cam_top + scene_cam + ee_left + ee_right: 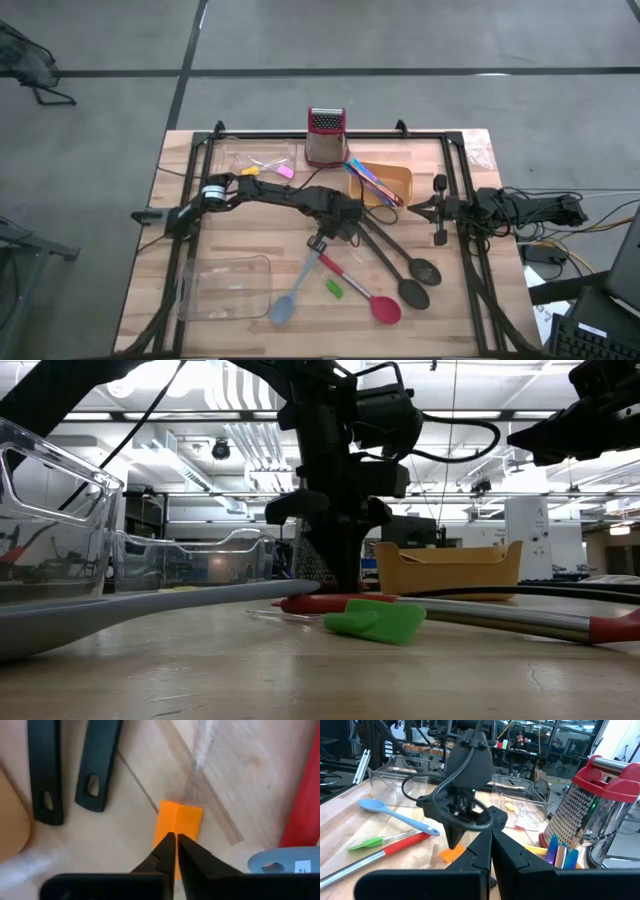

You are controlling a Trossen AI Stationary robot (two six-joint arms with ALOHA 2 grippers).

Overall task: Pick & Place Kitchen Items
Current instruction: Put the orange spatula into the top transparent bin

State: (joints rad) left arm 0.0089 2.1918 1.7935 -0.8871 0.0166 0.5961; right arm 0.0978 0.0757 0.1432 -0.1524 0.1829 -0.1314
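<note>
Orange plastic, a small rectangular block point(178, 822), is lying on the wooden tabletop point(240, 240) directly beneath the left pincer point(175, 841), whose tips are just starting to part, gripping nothing. For a clean pick, the fingers should be spread across the block's narrow sides before lowering. The right pincer point(488, 845), closed and empty, is being kept well off to the side.
</note>
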